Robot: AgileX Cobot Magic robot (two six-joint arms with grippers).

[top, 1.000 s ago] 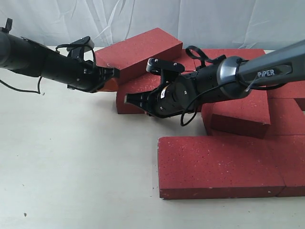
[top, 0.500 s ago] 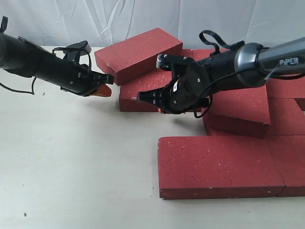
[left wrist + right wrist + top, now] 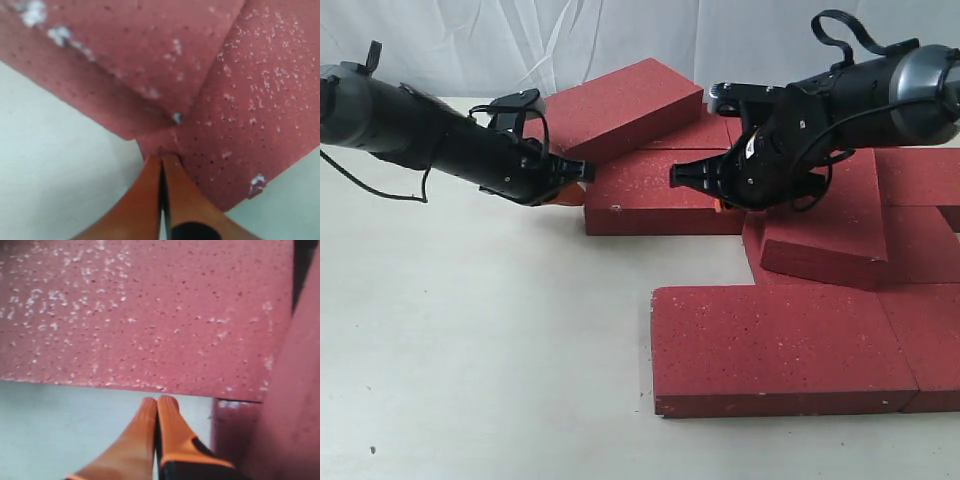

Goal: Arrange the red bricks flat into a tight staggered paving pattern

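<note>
Several dark red bricks lie at the back and right of the table. One flat brick (image 3: 655,195) lies in the middle, and a second brick (image 3: 620,98) leans tilted across its far corner. My left gripper (image 3: 583,174) is shut, its orange tips (image 3: 161,159) pressed against that flat brick's left end (image 3: 250,100), under the tilted brick (image 3: 125,50). My right gripper (image 3: 677,177) is shut and empty over the flat brick's right part. Its tips (image 3: 158,402) sit at the brick's near edge (image 3: 150,315).
A large brick slab (image 3: 780,350) lies flat at the front right, with another brick (image 3: 932,345) beside it. A tilted brick (image 3: 820,228) rests below the right arm, with more bricks (image 3: 920,175) behind. The pale table (image 3: 470,350) spreads to the left. A white cloth hangs behind.
The left gripper has moved right against the flat brick's end, and that brick has slid right. The right gripper has pulled back to the right and up.
</note>
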